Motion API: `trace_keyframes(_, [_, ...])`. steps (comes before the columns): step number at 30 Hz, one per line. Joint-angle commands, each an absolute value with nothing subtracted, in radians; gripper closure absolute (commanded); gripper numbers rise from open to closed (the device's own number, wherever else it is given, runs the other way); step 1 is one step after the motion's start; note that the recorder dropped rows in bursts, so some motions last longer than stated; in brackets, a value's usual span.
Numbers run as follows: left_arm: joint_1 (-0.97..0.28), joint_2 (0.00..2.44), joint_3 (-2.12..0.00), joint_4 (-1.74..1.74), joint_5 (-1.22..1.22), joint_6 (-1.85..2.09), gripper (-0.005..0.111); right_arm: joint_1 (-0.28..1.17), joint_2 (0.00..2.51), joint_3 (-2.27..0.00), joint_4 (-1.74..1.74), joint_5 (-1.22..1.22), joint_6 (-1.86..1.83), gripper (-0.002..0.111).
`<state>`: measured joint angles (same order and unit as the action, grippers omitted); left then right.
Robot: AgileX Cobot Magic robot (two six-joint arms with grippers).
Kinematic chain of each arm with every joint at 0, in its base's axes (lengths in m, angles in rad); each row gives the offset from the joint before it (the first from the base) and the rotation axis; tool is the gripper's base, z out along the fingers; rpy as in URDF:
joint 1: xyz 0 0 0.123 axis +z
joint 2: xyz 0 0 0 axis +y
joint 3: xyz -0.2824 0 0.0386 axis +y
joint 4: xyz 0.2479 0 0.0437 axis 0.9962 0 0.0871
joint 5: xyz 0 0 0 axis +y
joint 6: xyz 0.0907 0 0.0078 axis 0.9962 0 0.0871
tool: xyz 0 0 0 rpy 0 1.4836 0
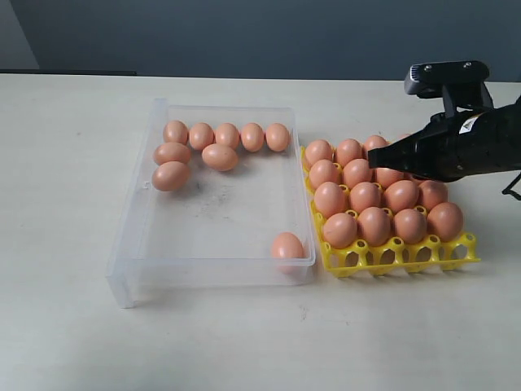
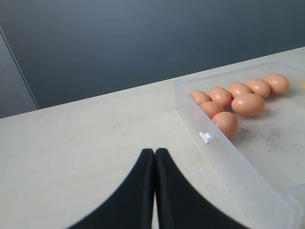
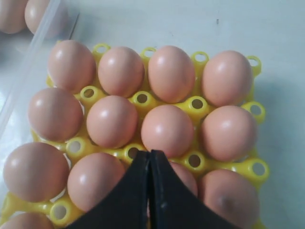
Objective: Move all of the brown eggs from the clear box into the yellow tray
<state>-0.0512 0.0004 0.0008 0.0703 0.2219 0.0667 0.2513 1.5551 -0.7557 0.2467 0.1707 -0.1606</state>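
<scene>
Left claw [image 2: 155,155] closed; right claw [image 1: 374,156], closed, above the yellow tray [image 1: 407,254] at frame right; nine brown eggs [image 1: 220,156] in the clear box [image 1: 134,224].

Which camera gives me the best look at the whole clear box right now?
The exterior view: the clear box shows whole, all four walls. The left wrist view shows only one end with clustered brown eggs; the right wrist view catches just a wall edge.

Exterior view: the black right arm [image 1: 464,142] covers the back right corner of the yellow tray [image 1: 391,262] and some brown eggs [image 1: 375,145], then runs off the frame. Right wrist view: the right tool [image 3: 150,157] hides part of some eggs. Left wrist view: the edge crops the clear box [image 2: 224,148].
</scene>
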Motion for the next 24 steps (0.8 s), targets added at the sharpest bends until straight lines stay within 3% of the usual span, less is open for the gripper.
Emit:
trace_keyframes(1, [-0.052,0.000,0.000,0.070,0.207,0.064,0.106,0.244,1.547,-0.759,0.260,0.164,-0.161,0.109])
trace_keyframes(24, [-0.052,0.000,0.000,0.070,0.207,0.064,0.106,0.244,1.529,-0.804,0.244,0.174,-0.188,0.109])
